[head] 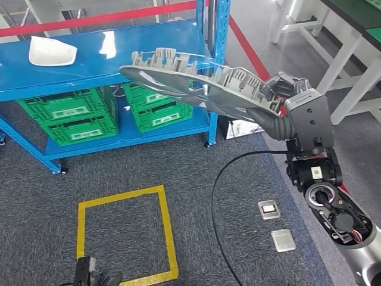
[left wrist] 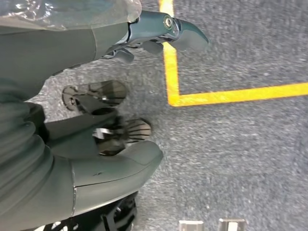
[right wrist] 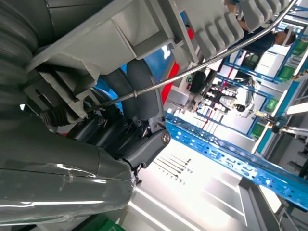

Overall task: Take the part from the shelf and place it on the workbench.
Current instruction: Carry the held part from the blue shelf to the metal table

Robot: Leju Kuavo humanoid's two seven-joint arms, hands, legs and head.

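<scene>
The right hand (head: pixel 277 95) grips the grey ribbed part (head: pixel 197 83), clear of the blue shelf (head: pixel 134 56), which must next be carried to the bench (head: pixel 355 27).

1. The shelf (head: pixel 134 56) stood at the far left, and a small tray (head: pixel 52 51) lay on the left end of its top level.
2. Two stacks of crates (head: pixel 72 116) sat side by side on the shelf's lower level.
3. The part (head: pixel 197 86) hung in the air off the shelf's right end, reaching across from the right hand (head: pixel 281 98), which held its right end.
4. A taped square (head: pixel 125 235) lay on the floor before the shelf.
5. A cable (head: pixel 224 179) ran over the floor to the right of the square, with two floor plates (head: pixel 276 223) farther right.
6. The left hand (head: pixel 92 275) hung low by the square's near left corner.
7. The surface (head: pixel 355 18) stood at the far right.
</scene>
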